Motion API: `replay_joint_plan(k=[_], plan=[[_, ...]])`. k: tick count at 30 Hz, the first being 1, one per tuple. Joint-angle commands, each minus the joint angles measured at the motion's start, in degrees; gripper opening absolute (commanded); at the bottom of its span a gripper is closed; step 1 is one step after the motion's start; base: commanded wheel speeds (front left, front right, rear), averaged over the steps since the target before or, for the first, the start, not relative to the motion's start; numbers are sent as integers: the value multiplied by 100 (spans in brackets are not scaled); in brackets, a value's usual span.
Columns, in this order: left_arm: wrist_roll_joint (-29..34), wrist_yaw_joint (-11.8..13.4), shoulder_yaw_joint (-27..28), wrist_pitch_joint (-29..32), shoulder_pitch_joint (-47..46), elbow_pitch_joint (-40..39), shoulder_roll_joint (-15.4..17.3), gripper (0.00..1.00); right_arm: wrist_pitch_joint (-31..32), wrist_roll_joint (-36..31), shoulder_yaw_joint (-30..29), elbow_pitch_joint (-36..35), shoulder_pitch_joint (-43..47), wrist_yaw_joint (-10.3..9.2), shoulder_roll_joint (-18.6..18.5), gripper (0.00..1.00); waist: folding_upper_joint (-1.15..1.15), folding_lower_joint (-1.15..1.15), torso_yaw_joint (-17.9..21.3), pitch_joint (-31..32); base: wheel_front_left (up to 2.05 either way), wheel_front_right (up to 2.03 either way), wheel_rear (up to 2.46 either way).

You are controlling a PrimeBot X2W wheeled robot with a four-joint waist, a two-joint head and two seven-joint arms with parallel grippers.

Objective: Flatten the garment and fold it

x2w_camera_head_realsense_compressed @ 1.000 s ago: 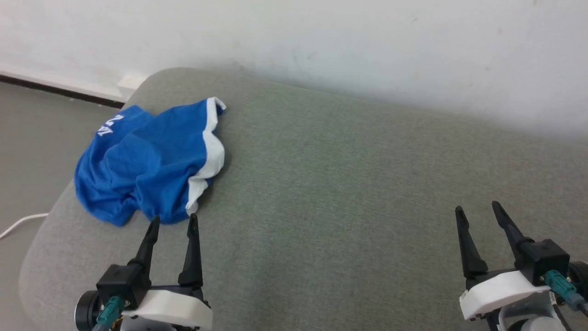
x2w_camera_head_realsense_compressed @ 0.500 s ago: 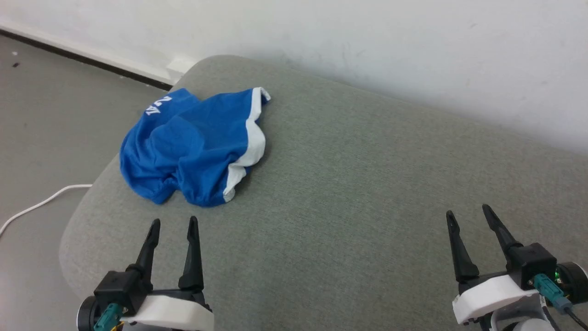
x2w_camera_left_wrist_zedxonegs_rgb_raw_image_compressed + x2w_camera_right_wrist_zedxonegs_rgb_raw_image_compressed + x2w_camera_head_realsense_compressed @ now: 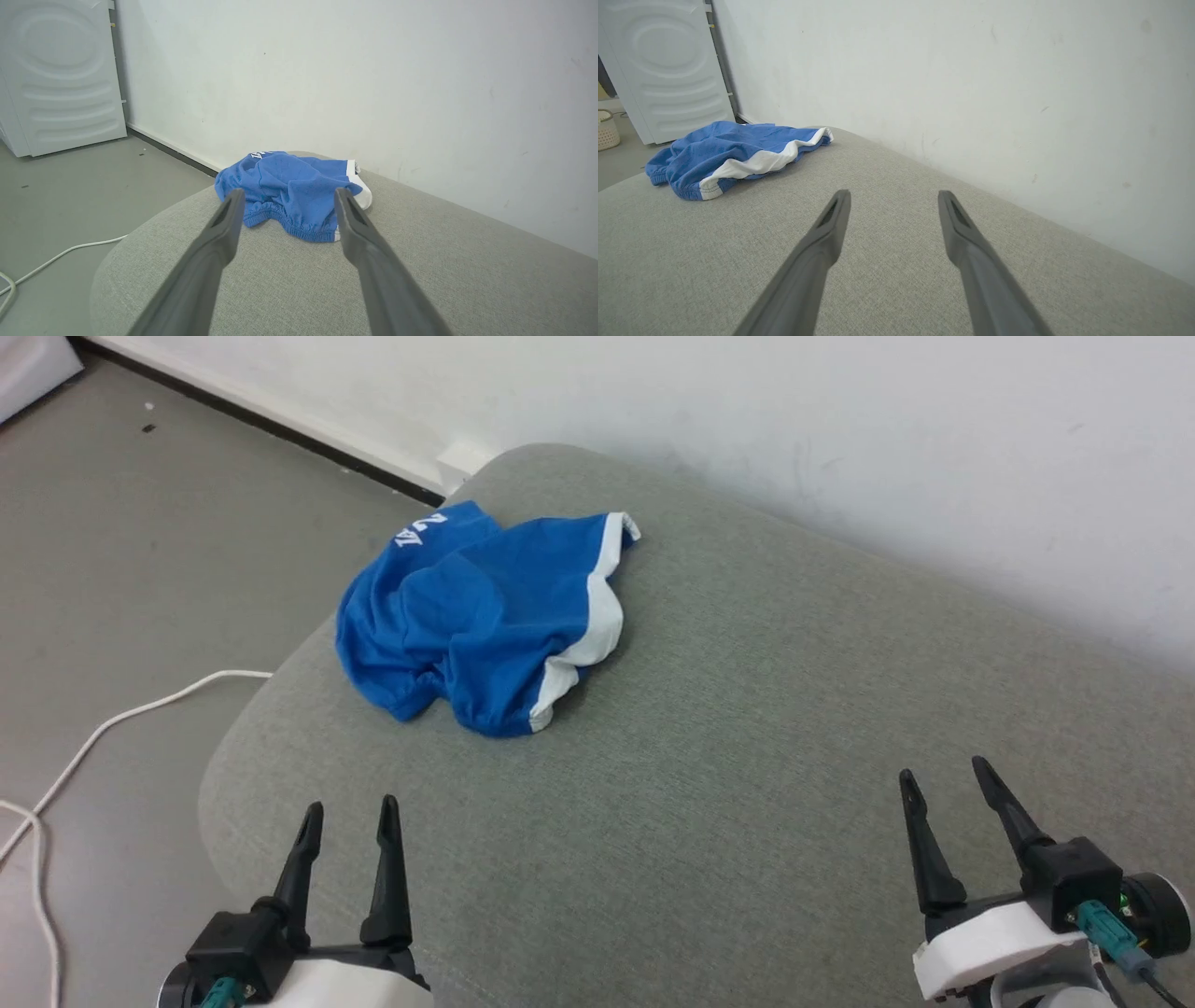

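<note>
The garment (image 3: pixel 471 616) lies crumpled in a loose heap on the cushion (image 3: pixel 766 737), at its far left corner. It is neither flat nor folded. The blue cloth bunches into soft ridges and reaches about to the cushion's left edge; I cannot tell whether any of it hangs over. A white band (image 3: pixel 597 616) runs down the side that faces the cushion's middle. White lettering (image 3: pixel 420 529) sits on the end nearest the cushion's far edge. A gathered hem (image 3: pixel 285 224) faces the cushion's near edge.

The left gripper (image 3: pixel 351 805) hovers over the cushion's near left corner, its jaws spread apart and holding nothing. Its fingers point toward the heap and are well short of it. The right gripper (image 3: pixel 942 768) hovers over the cushion's near right part, also spread wide and empty, well apart from the garment, with bare grey fabric ahead of it.

A pale wall (image 3: pixel 887 439) runs along the cushion's far side. Grey floor (image 3: pixel 159 541) lies off the cushion's left edge, and a white cable (image 3: pixel 140 709) snakes across it. Beyond the cushion's far left corner a white appliance (image 3: pixel 60 74) stands on the floor against the wall, with a small basket (image 3: pixel 606 130) beside it.
</note>
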State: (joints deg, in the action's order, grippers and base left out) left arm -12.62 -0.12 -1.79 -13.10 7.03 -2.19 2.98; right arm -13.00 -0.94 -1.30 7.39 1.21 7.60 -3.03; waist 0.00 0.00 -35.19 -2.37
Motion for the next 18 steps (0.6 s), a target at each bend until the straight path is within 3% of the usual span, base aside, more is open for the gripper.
replay_joint_plan(k=[1, 18], plan=[[-38, 22, 4, -68, 90, -29, -10, 100, -78, 33, 19, 33, 2, -10, 13, 100, 0, 0, -133, 29, 0, 0, 0], [-53, -29, 0, -190, 175, -36, -11, 100, -200, 73, -2, 102, 65, -11, 15, 100, 0, 0, -318, 117, 0, 0, 0]])
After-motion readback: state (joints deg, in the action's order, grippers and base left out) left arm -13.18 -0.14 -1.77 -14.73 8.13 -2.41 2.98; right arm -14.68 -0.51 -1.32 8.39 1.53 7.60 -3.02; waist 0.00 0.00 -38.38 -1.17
